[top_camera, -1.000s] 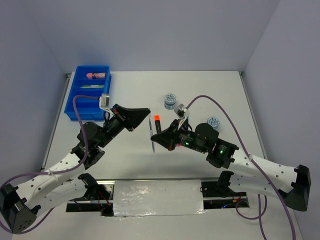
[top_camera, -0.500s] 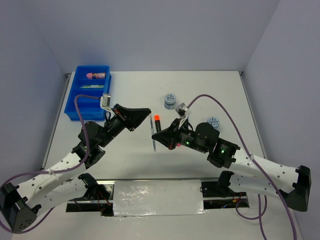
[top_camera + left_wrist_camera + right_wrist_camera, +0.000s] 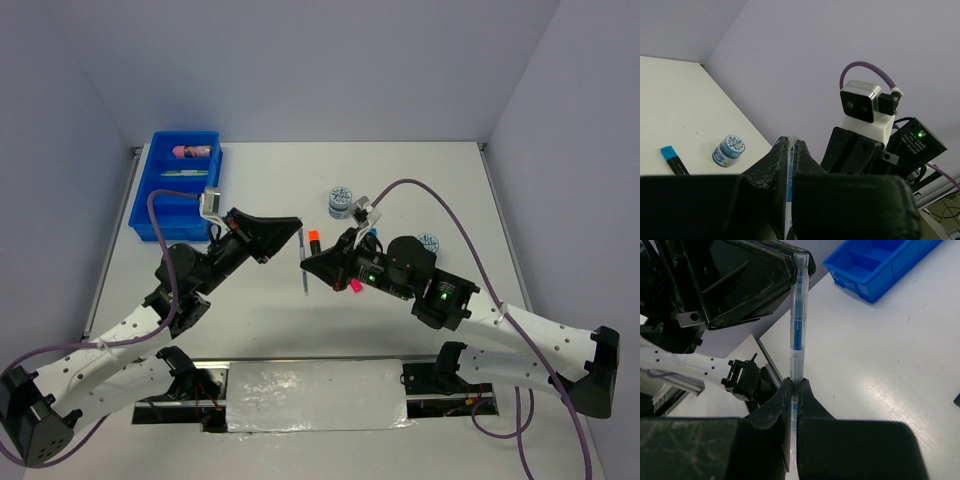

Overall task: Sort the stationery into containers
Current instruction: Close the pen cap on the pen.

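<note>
A thin blue-and-clear pen (image 3: pixel 304 262) is held off the table by both grippers. My left gripper (image 3: pixel 297 224) is shut on its far end; in the left wrist view the pen (image 3: pixel 789 170) sits between the closed jaws (image 3: pixel 790 145). My right gripper (image 3: pixel 305 264) is shut on its lower part; in the right wrist view the pen (image 3: pixel 798 325) rises from the jaws (image 3: pixel 795 385) to the left gripper. The blue tray (image 3: pixel 143 190) stands at the far left and holds a pink cylinder (image 3: pixel 192 152) and a green pen (image 3: pixel 185 173).
On the table lie an orange-capped marker (image 3: pixel 313 236), a blue-capped marker (image 3: pixel 372 233) and a pink-capped marker (image 3: pixel 354 286), partly under the right arm. Two small jars with patterned lids (image 3: pixel 341 200) (image 3: pixel 428 243) stand nearby. The tray corner (image 3: pixel 880 265) shows in the right wrist view.
My right gripper has shifted slightly away and left along the pen, uncovering the pink-capped marker. The left gripper and the pen have stayed in place.
</note>
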Motion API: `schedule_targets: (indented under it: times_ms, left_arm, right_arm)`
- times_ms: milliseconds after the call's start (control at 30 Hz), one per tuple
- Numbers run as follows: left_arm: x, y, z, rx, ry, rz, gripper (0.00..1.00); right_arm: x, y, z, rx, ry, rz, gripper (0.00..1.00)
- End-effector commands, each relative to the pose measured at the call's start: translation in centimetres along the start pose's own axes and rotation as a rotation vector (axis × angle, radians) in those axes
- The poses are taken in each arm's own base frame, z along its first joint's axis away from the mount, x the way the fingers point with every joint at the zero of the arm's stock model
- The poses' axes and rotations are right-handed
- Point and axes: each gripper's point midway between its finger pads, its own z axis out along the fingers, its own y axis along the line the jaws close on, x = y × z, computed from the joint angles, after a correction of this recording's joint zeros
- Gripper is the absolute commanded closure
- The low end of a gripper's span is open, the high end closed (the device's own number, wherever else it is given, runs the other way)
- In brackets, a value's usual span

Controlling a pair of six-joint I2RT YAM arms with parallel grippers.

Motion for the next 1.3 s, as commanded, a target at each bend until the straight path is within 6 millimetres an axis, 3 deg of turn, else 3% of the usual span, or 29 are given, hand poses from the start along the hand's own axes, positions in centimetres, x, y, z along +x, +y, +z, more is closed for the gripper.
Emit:
schedule_targets:
  times_ms: [0,200,300,333,400,433,667,800,867,900,933,1000,1100,1167,1267]
  left_arm:
    - [-0.8,-1.3,-0.3,0.053,-0.024,0.017,1.0]
    - [-0.6,-0.9,-0.7,0.035,-0.017,0.042,0.96]
    - [-0.2,-0.9,-0.6,0.033,0.013,0.07,0.67]
    - [-0.4,-1.2,-0.5,0.041,0.016,0.08,0.48]
    - [0.0,-1.3,-0.3,0.049,0.045,0.101,0.37]
    - [-0.3,-1.8,-0.2,0.061,0.046,0.111,0.37]
    - [0.8,-3.4,0.2,0.169,0.112,0.134,0.52]
    - [1.9,-4.3,0.5,0.238,0.171,0.138,0.91]
    - [2.3,-4.7,0.5,0.272,0.197,0.144,1.0]
    - [2.4,-5.0,0.4,0.285,0.201,0.145,1.0]
    - [2.3,-5.5,0.2,0.318,0.2,0.153,1.0]
    - [2.3,-5.8,0.0,0.337,0.193,0.162,1.0]
    - [1.9,-6.3,-0.1,0.349,0.174,0.16,1.0]
    - [1.6,-6.5,-0.2,0.355,0.162,0.148,1.0]
    - [1.3,-6.7,-0.3,0.354,0.154,0.146,1.0]
  right_arm:
    - [-4.8,2.6,-0.1,-0.056,-0.125,-0.004,1.0]
    - [-6.7,2.6,-0.5,-0.029,-0.184,-0.016,1.0]
    - [-6.7,3.1,-0.8,-0.065,-0.195,-0.08,1.0]
    - [-6.4,3.1,-0.7,-0.075,-0.187,-0.095,1.0]
    - [-6.1,2.9,-0.6,-0.067,-0.175,-0.11,1.0]
    - [-5.9,2.8,-0.5,-0.065,-0.167,-0.111,1.0]
    - [-5.8,2.5,-0.2,-0.048,-0.162,-0.106,1.0]
    - [-6.1,2.9,-0.1,-0.062,-0.163,-0.114,1.0]
    - [-6.1,3.4,-0.2,-0.092,-0.157,-0.124,1.0]
    - [-5.9,3.6,-0.2,-0.106,-0.153,-0.14,0.97]
    - [-5.8,3.6,-0.2,-0.114,-0.149,-0.151,0.87]
    - [-5.5,3.7,-0.3,-0.127,-0.145,-0.168,0.61]
    - [-5.4,3.6,0.0,-0.121,-0.141,-0.163,0.49]
    - [-5.3,3.6,0.4,-0.121,-0.134,-0.164,0.49]
    - [-5.2,3.6,0.8,-0.119,-0.121,-0.166,0.83]
